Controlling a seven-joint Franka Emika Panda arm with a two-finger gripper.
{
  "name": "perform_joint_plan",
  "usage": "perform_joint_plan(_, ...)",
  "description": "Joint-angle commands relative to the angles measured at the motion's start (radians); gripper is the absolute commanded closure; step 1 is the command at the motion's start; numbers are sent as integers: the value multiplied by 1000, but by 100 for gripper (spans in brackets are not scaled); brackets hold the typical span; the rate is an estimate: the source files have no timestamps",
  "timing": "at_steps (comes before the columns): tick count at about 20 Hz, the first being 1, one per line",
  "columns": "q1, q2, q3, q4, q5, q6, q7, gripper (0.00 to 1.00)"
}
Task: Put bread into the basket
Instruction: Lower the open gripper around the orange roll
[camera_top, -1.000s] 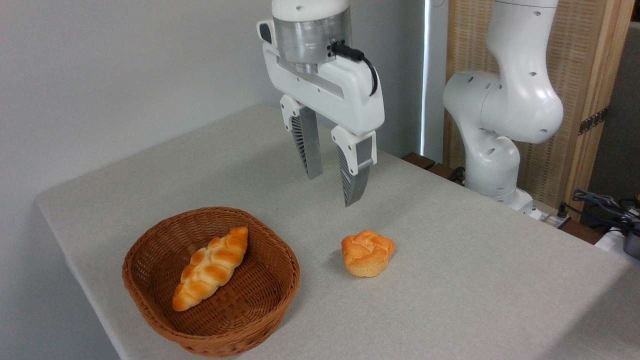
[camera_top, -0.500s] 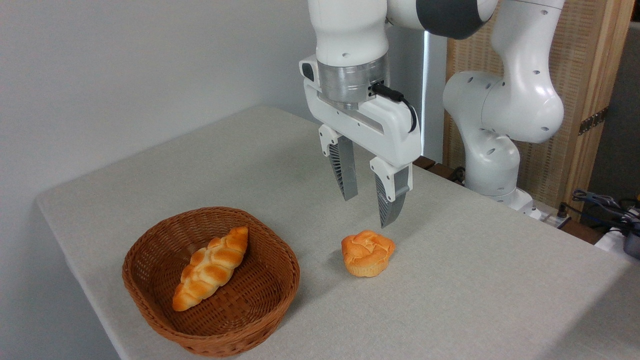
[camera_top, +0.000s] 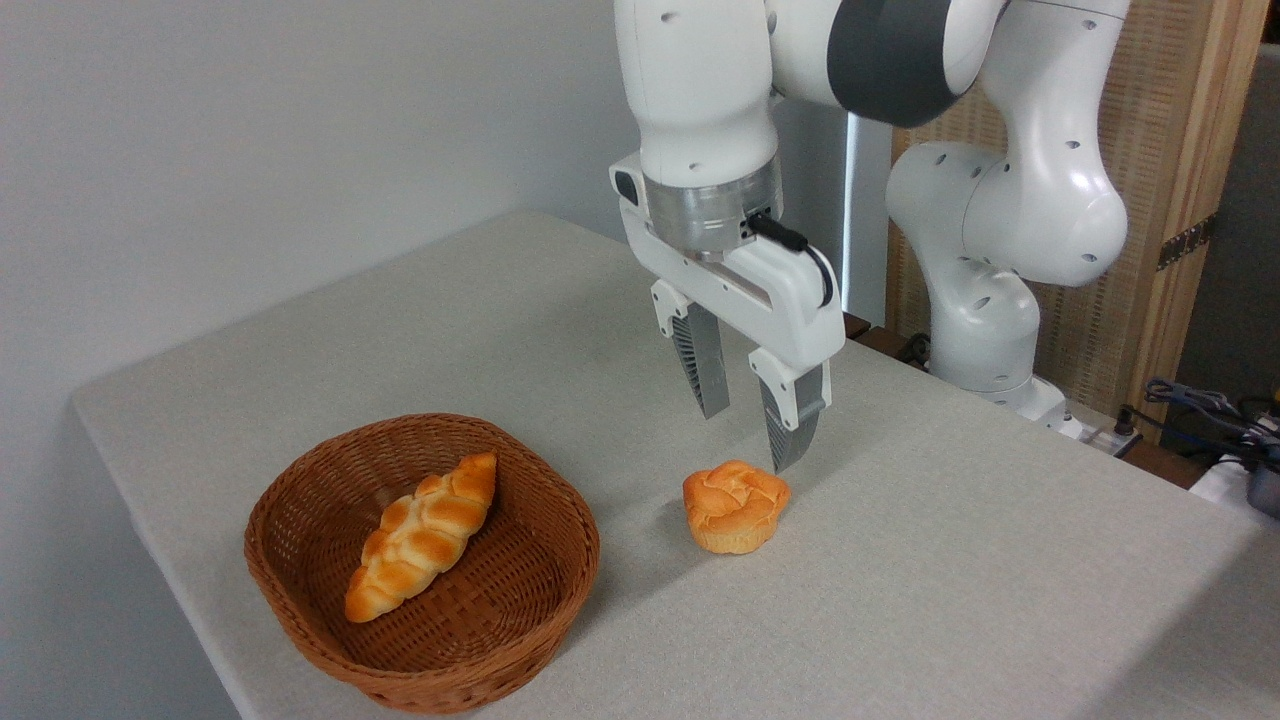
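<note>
Small round bun (camera_top: 736, 506) with a knotted top, sitting on the grey counter (camera_top: 950, 560), out in the open and not touched by anything. Taken as the landmark for the rest.

Just above the bun and slightly behind it: the hand (camera_top: 750, 440), pointing down, fingers apart with a clear gap between them. Nothing held. Right fingertip (camera_top: 787, 455) close over the bun's back right edge in this view; whether directly overhead or further back, hard to judge from a single angle. Left finger higher in the picture, up and left of the bun.

To the left of the bun, near but not touching: brown woven basket (camera_top: 330, 620), round and shallow, much wider than the bun. Inside it a long braided loaf (camera_top: 422, 535), lying at a slant across the bottom. Near wall of the basket hiding part of its own floor.

Above the hand: white arm (camera_top: 700, 90), its upper part cut off by the top edge. Behind and to the right of the bun: arm base (camera_top: 985, 320) at the back edge of the counter, its foot partly hidden.

Far right of the bun: a tangle of cables (camera_top: 1200, 405), cut off by the picture edge and too small to make out. Counter's front right corner out of frame as well.
</note>
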Motion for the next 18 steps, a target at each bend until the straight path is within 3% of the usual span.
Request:
perform_joint_plan(1,-13,-16,4,-46,-45,46,6,0)
perform_joint_plan(18,-13,-13,-18,-143,-46,188,3,0)
